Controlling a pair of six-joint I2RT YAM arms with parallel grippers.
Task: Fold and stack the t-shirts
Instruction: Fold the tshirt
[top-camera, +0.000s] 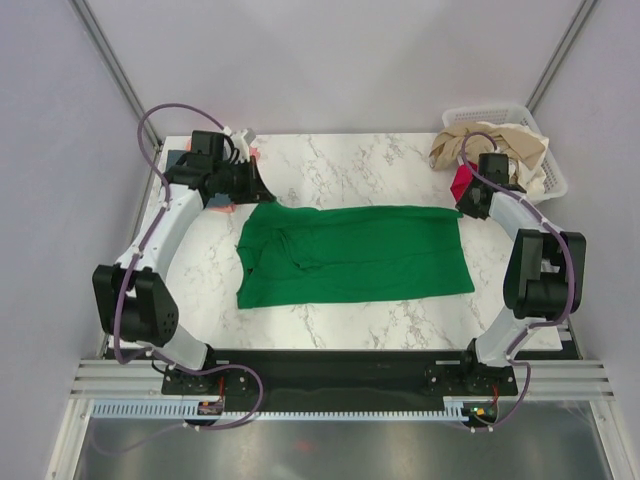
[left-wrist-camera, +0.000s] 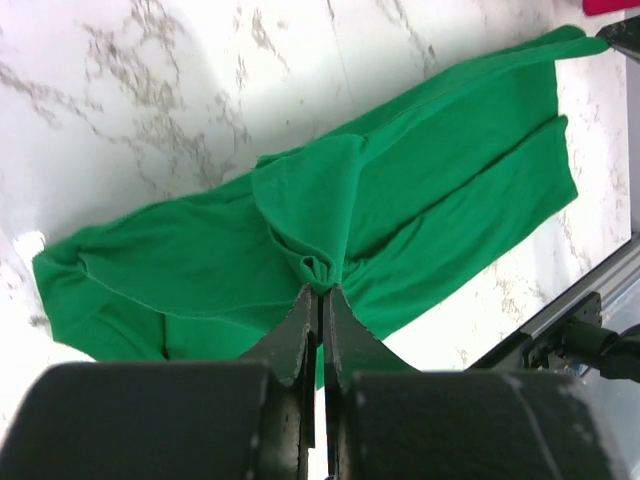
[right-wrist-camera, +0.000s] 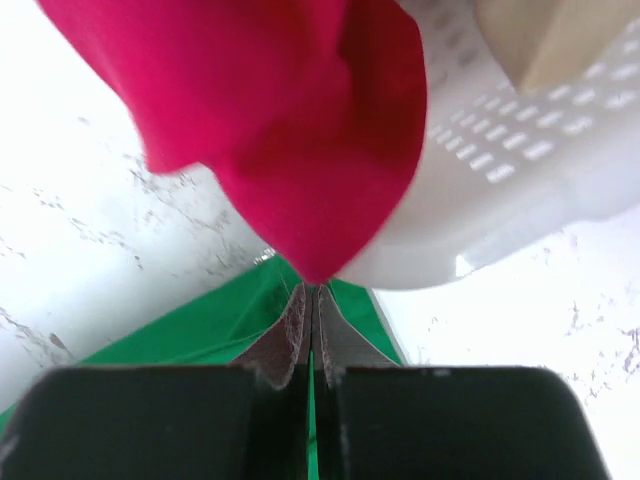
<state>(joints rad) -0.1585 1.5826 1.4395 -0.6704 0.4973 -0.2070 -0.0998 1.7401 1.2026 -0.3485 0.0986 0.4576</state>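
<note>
Green t-shirt (top-camera: 355, 252) spread flat mid-table. Pinched at far left corner by left gripper (left-wrist-camera: 320, 292), fingers closed on a gather of cloth. Right gripper (right-wrist-camera: 311, 290) at far right corner, fingers pressed together under magenta t-shirt (right-wrist-camera: 300, 130) beside basket (right-wrist-camera: 500, 170); could not tell whether gripping cloth.

I work over a white marble-patterned table (top-camera: 400, 170), plain pale lavender walls (top-camera: 330, 60) around it, slim metal posts (top-camera: 110, 58) at the far corners, aluminium rails (top-camera: 570, 378) along the near edge, under soft even light.
</note>
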